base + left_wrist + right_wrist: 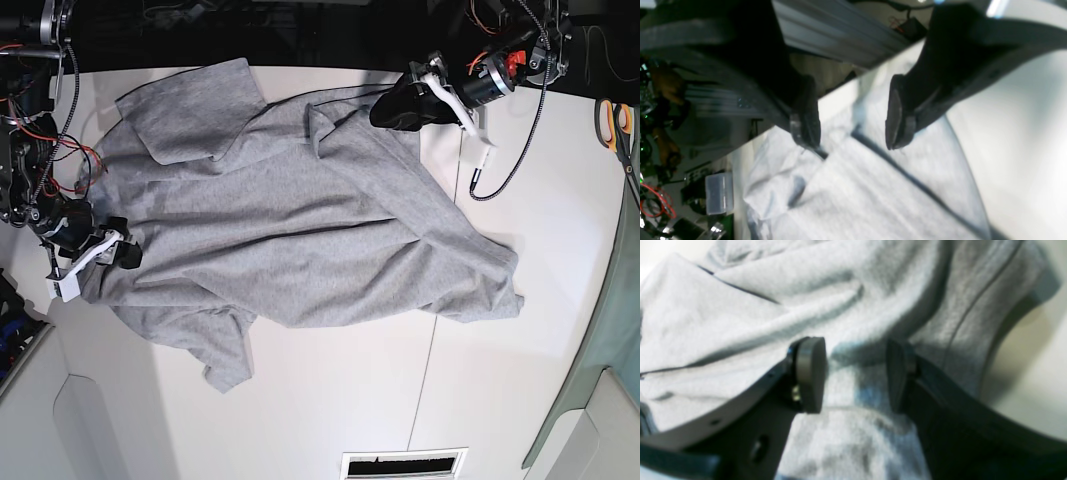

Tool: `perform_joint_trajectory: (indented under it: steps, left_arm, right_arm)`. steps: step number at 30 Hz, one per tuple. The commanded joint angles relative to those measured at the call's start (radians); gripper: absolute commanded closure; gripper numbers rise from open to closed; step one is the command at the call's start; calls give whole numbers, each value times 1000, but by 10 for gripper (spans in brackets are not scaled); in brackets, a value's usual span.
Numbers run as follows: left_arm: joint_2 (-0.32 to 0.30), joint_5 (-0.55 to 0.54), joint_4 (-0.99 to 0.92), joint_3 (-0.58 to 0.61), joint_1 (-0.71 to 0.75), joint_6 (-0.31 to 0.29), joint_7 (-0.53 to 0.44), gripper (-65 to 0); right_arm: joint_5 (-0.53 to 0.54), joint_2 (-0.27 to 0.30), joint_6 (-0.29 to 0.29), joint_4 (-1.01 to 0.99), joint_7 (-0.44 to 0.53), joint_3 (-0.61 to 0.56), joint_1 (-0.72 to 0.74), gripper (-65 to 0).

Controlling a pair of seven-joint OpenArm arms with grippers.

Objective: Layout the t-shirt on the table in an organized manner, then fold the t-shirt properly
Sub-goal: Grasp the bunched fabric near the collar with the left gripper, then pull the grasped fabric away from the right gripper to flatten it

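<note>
The t-shirt (290, 215) lies spread but rumpled across the upper left and centre of the table (330, 400), one sleeve trailing toward the lower centre and a creased corner at right of centre. Judged soft, light and limp: it will drape and bunch instead of holding shape, so holds belong at hems, corners or shoulder seams, not mid-panel.

The left gripper (853, 128) reaches in from the upper right of the base view, tips over the shirt's edge near the table rim. Jaws stand wide apart, nothing between them.

The right gripper (857, 375) sits low at the left edge of the base view, angled over folded fabric. Jaws are spread, cloth beneath but not pinched.
</note>
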Motion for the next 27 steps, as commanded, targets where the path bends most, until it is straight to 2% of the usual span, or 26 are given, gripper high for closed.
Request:
perform_joint_trajectory:
  steps: [1,11,17,25,26,27]
  left_arm:
    - [-3,-20,6,8,0,-12,-10,-346]
    - [-2,-19,4,37,-7,-12,-56,-346]
    - [36,27,3,37,-43,-12,-54,-346]
    - [47,63,3,37,-51,-12,-58,-345]
    - [47,72,3,37,-51,-12,-66,-336]
    - [47,84,3,37,-51,-12,-80,-293]
  right_arm:
    - [14,16,8,17,18,6,23,-293]
    - [14,16,8,17,18,6,22,-293]
    - [14,16,8,17,18,6,23,-293]
    - [14,16,8,17,16,6,23,-293]
    - [14,16,8,17,16,6,22,-293]
    - [14,16,8,17,16,6,22,-293]
